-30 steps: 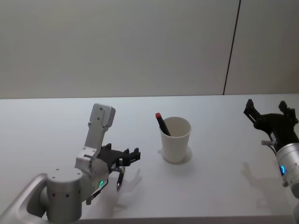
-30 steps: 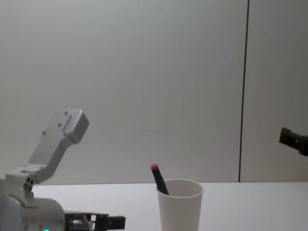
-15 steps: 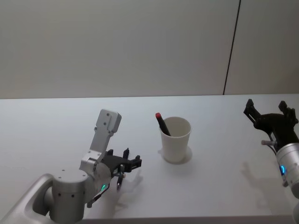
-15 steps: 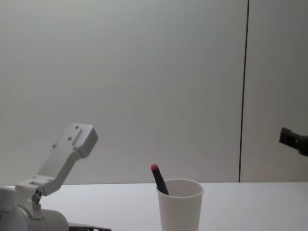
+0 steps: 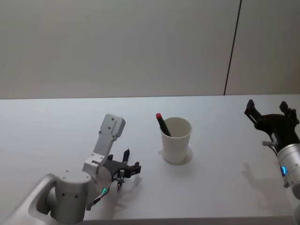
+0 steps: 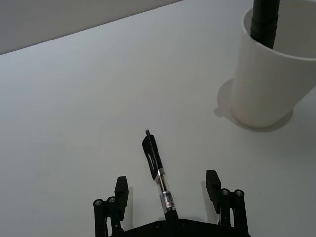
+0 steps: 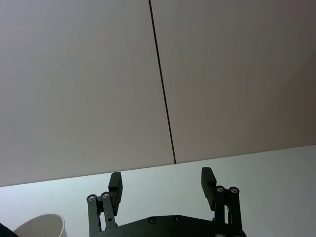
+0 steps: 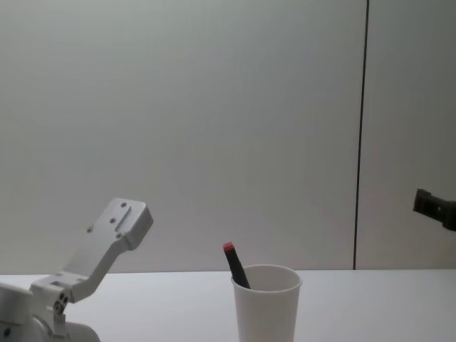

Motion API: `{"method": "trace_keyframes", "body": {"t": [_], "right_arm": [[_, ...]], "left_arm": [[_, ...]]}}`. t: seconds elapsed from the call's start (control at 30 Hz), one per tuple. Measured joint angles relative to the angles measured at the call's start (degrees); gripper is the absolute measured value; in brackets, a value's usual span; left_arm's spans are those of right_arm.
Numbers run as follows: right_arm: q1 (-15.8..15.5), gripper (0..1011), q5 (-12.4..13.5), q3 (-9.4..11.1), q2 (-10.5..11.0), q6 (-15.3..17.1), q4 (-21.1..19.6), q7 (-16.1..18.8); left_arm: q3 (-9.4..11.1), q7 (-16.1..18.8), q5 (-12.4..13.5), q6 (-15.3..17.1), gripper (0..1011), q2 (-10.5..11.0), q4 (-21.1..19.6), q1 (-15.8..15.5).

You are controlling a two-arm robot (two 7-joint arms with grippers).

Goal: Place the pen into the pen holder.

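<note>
A thin black-and-clear pen (image 6: pixel 158 173) lies flat on the white table (image 5: pixel 56 126), its clicker end pointing away from my left wrist. My left gripper (image 6: pixel 167 187) is open and low over the table, one finger on each side of the pen. From the head, that left gripper (image 5: pixel 127 165) sits left of and nearer than the pen holder (image 5: pixel 176 140), with the pen (image 5: pixel 119 183) under it. The pen holder (image 6: pixel 269 74) (image 8: pixel 266 306) is a white paper cup standing upright. My right gripper (image 5: pixel 269 115) (image 7: pixel 161 182) hangs open, raised at the far right.
A black marker with a red cap (image 5: pixel 162 124) (image 8: pixel 235 265) leans inside the cup. The left arm's grey elbow link (image 8: pixel 107 239) sticks up on the left. A plain wall with a dark vertical seam (image 5: pixel 232 47) stands behind the table.
My left arm has shifted lower; its gripper has dropped out of the chest view and settled around the pen. The pen, the cup and the right arm have not moved.
</note>
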Motion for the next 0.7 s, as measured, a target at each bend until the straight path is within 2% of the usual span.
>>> {"method": "trace_keyframes", "body": {"t": [0.53,0.7], "right_arm": [[0.0,1002,0.0,0.0,0.0,0.0,0.0,0.0],[0.0,1002,0.0,0.0,0.0,0.0,0.0,0.0]], "left_arm": [[-0.2,-0.6,1.6,1.0,1004,-0.3,1.9,-0.4],[-0.3,-0.7,1.9,1.1,913,-0.4,2.3,-0.4]]}}
